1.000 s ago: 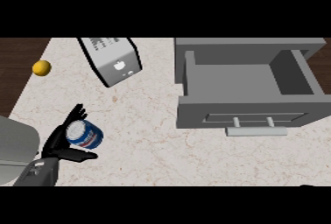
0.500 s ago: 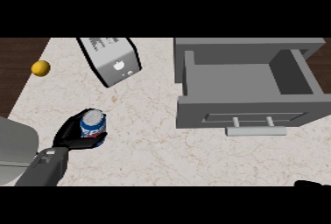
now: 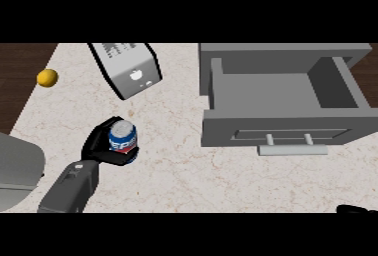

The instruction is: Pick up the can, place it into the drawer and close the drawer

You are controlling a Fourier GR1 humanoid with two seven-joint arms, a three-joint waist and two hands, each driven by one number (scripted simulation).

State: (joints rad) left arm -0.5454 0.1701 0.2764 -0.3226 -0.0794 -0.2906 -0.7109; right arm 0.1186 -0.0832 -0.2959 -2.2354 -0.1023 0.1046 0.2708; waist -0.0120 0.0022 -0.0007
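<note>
A blue, red and white can [image 3: 122, 137] is held at the left of the counter, its silver top facing up. My left hand [image 3: 101, 147] is curled round it from the left and below. The grey drawer [image 3: 284, 129] stands pulled open at the right, its inside bare, a pale bar handle [image 3: 293, 149] on its front. The can is well to the left of the drawer. Only a dark tip of my right hand [image 3: 356, 209] shows at the lower right edge.
A grey computer case [image 3: 129, 67] with a white logo stands tilted at the back, above the can. A yellow fruit [image 3: 47, 77] lies at the far left by the counter's edge. A grey block [image 3: 18, 170] fills the lower left.
My left hand has closed round the can and carried it up and to the right, toward the counter's middle. The drawer has not moved.
</note>
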